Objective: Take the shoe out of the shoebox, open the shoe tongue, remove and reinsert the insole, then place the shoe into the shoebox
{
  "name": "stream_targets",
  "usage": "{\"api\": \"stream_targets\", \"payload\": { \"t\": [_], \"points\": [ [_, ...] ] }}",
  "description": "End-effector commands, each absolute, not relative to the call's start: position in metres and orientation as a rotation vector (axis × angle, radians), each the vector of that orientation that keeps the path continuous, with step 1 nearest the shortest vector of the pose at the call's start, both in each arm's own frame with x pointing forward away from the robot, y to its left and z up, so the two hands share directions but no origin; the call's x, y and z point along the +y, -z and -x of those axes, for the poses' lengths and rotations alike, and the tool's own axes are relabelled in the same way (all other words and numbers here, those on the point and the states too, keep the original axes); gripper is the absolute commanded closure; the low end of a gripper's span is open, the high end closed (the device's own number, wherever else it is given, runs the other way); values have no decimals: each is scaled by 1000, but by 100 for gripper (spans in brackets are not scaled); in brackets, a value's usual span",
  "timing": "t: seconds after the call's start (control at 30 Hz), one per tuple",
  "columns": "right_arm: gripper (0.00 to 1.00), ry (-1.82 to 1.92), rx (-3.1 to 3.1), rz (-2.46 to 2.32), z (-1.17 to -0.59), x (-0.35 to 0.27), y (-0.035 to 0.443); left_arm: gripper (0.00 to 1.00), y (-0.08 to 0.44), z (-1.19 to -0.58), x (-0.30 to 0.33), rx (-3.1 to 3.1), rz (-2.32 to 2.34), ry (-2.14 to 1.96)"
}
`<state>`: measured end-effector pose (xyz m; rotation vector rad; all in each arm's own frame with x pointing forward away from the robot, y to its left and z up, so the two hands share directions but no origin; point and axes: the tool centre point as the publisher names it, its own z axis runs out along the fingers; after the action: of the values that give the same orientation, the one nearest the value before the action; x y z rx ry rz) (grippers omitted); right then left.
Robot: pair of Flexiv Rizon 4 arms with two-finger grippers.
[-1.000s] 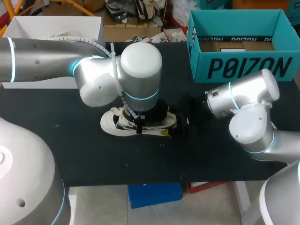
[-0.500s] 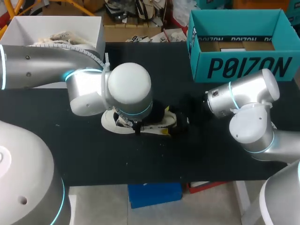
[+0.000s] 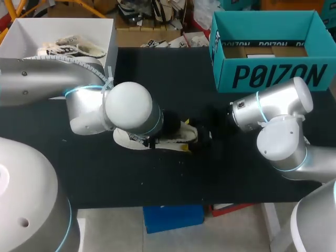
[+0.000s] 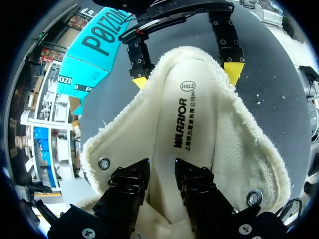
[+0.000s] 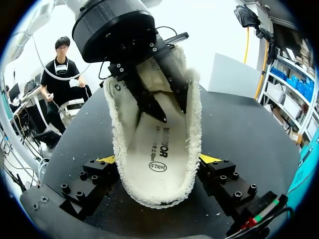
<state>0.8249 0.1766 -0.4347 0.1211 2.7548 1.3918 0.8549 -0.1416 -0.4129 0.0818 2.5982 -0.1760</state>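
At the far left we are leaving the white open-topped cardboard box (image 3: 31, 31) alone at the table's back corner, with a second pale laced shoe (image 3: 73, 47) lying in it. Next comes our left gripper (image 4: 162, 177), which we are pointing down into the mouth of the cream, fleece-lined low shoe (image 4: 239, 144). Its jaws are standing apart over the smooth cream insole (image 4: 187, 117) and gripping nothing that we can see, so we are judging that it is placed there to get at the insole and lift it out. The shoe is lying outside any box, on the black table top (image 3: 157, 178) about midway between our arms, toe toward our left. From the other side our right gripper (image 5: 157, 162) is clamping the heel, one yellow tip on each flank, and we are reading this as a brace against sliding or tipping. Dark lettering and a small oval stamp are showing on the insole, but we are not reading them out. At the far right the teal cardboard shoebox (image 3: 273, 79) is standing open at the back of the table, with large dark lettering across its front. We are taking it as the place where the shoe goes in the end.
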Motion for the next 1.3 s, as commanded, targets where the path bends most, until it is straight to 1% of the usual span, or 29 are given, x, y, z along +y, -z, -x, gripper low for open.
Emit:
{"api": "stream_targets", "payload": {
  "t": [0.03,0.13,0.17,0.2,0.23,0.53,0.97,1.3],
  "points": [
    [100,-1391,2756,-122,-825,177,438,65,420,-856,-141,2631,-107,180],
    [100,-1391,2756,-122,-825,177,438,67,419,-853,-140,2645,-117,186],
    [100,-1391,2756,-122,-825,177,438,77,418,-852,-140,2649,-121,187],
    [100,-1391,2756,-122,-825,177,438,90,418,-850,-141,2657,-126,184],
    [100,-1391,2756,-122,-825,177,438,100,418,-849,-142,2662,-131,186],
    [100,-1391,2756,-122,-825,177,438,100,411,-840,-145,2829,-174,252],
    [100,-1391,2756,-122,-825,177,438,100,373,-840,-143,3075,-234,372],
    [100,-1391,2756,-122,-825,177,438,100,361,-839,-153,3295,-325,293]
  ]
}}
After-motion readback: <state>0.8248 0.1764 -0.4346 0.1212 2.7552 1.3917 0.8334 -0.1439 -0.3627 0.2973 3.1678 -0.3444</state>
